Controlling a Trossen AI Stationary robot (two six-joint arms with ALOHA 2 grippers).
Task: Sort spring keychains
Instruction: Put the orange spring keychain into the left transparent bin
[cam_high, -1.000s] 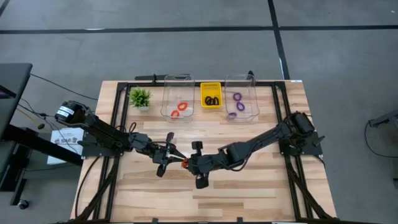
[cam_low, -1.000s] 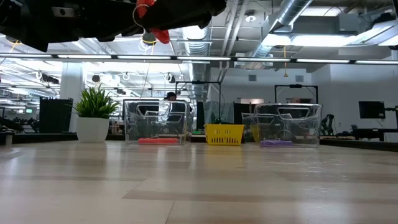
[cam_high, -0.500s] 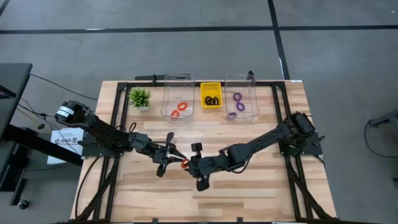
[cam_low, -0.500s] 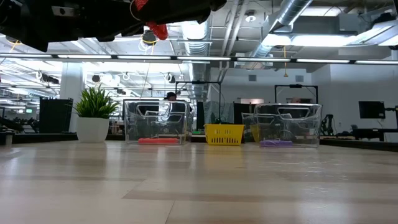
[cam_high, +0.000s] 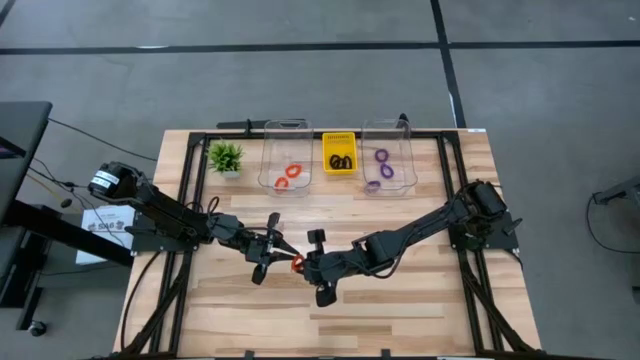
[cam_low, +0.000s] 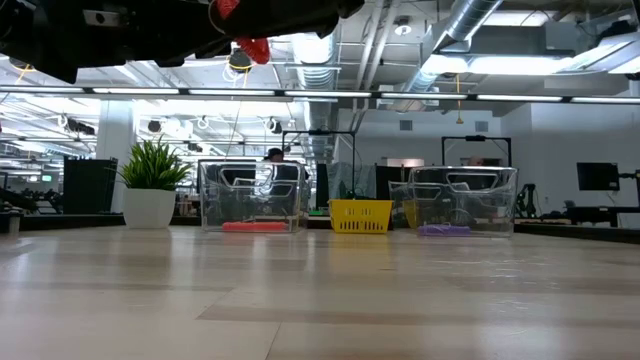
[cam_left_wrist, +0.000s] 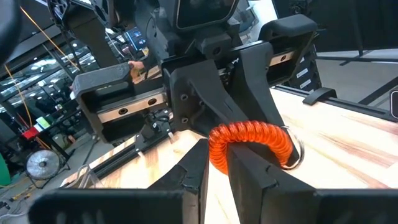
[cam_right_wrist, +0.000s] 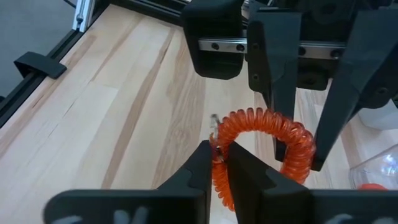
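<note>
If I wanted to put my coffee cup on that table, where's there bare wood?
The near strip of the table is bare, and so is the stretch between the bins and the arms. The middle is crowded: the left hand and right hand meet on a red spring keychain. The back edge holds the plant and three bins.

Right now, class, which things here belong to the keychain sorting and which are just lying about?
Job:
red keychain, gripped by both the left gripper and right gripper
clear bins
yellow basket

Lying about:
potted plant
</note>
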